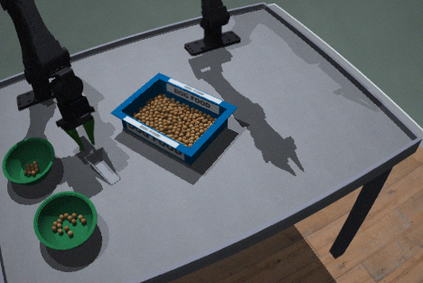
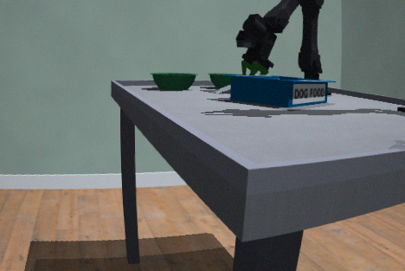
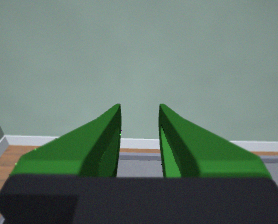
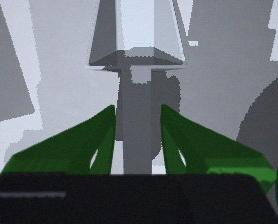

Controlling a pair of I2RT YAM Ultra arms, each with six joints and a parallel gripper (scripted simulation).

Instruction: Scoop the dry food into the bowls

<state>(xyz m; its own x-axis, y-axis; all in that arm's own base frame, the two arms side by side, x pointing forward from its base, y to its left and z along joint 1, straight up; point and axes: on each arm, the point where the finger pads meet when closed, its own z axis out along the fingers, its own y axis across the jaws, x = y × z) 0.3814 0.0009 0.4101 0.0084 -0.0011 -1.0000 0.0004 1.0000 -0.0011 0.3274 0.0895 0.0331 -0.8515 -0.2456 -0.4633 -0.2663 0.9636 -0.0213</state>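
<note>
The metal scoop lies on the table, empty, between the box and the bowls. My right gripper is open around the scoop's handle, with a gap on each side. The blue box stands flat, full of brown food pieces. One green bowl holds several pieces. The other green bowl, nearer the table's front edge, also holds several pieces. My left gripper is open and empty, raised high at the back.
The box stands beside the scoop, on the side away from the bowls. The bowls stand close to the right arm. A raised rim runs round the table. The left arm's base stands behind the box.
</note>
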